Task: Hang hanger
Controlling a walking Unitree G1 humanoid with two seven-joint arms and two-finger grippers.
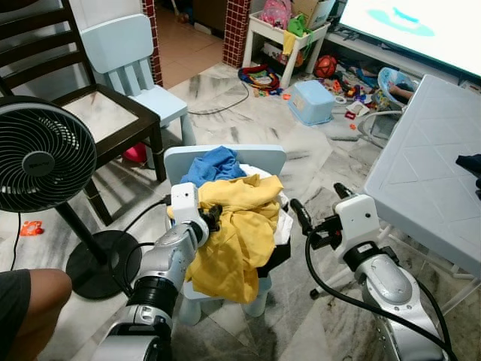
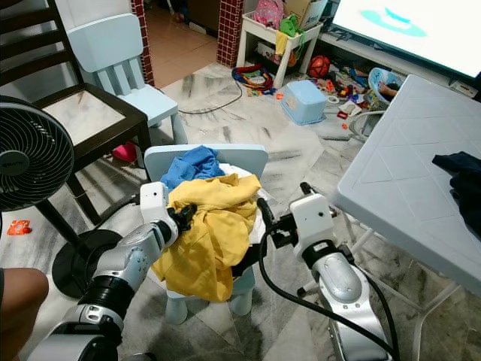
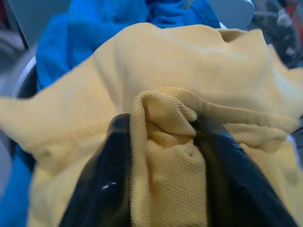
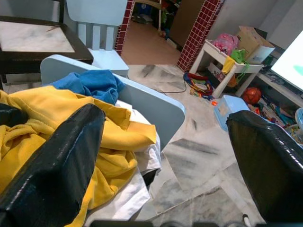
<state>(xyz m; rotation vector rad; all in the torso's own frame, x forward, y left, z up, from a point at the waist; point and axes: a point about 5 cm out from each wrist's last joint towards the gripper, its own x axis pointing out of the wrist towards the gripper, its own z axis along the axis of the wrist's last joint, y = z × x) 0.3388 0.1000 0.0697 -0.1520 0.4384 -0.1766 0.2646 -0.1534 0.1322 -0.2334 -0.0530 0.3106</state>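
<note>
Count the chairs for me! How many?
3: a small blue chair under the clothes pile, another small blue chair behind it, and a dark wooden chair beside the fan. More may be hidden.

Small blue chair (image 1: 255, 159) at frame centre is heaped with yellow shirt (image 1: 237, 226), blue cloth (image 1: 214, 164) and white cloth (image 1: 282, 222), covering seat and most of backrest; left gripper (image 1: 213, 216) is pinched into the yellow fabric at the pile's left edge, right gripper (image 1: 319, 212) spread wide just right of it. White table (image 1: 425, 173) blocks the right side, close beside the right arm; black fan (image 1: 41, 154) and dark wooden chair (image 1: 105, 113) crowd the left. Bare marble floor (image 1: 248, 120) lies open behind the chair, toward toy clutter (image 1: 331, 75) at upper right.
</note>
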